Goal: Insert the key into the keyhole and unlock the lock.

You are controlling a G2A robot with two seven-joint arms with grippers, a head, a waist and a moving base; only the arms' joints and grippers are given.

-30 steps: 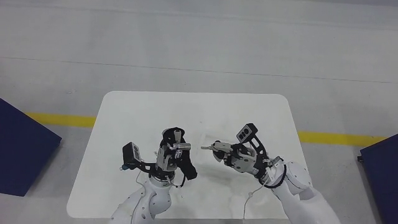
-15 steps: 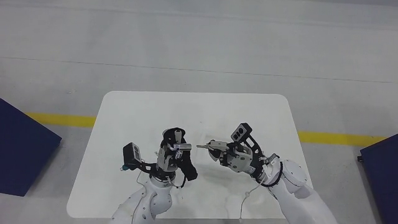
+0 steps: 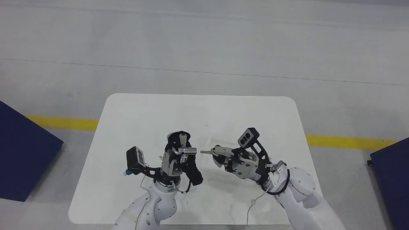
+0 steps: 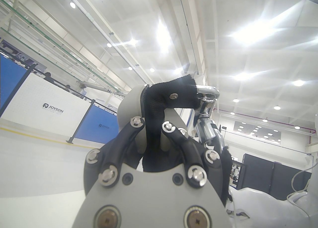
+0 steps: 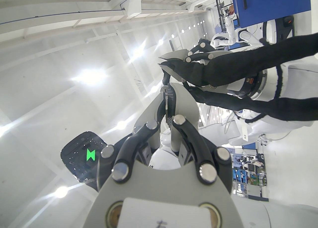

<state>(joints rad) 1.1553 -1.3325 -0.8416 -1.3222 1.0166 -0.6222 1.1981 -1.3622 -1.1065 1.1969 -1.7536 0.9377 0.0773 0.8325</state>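
Above the white table (image 3: 128, 121), my left gripper (image 3: 181, 156) is shut on a silver padlock (image 3: 185, 148), held with its barrel sideways. In the left wrist view the lock's black fabric sleeve sits between grey fingers (image 4: 178, 97), the chrome part to the right. My right gripper (image 3: 222, 156) is shut on a small metal key (image 3: 208, 152); the blade points at the lock, its tip a short gap away. In the right wrist view the key (image 5: 165, 101) stands edge-on between the grey fingers (image 5: 182, 104), with the left gripper (image 5: 196, 70) just beyond it. The keyhole is hidden.
Both arms hang over the near middle of the table. The table's far half (image 3: 204, 112) carries nothing. Grey floor with yellow lines surrounds it, and dark blue panels (image 3: 22, 150) stand at both sides.
My right gripper has carried the key leftward, closing most of the gap to the lock. The left arm with the lock has stayed still.
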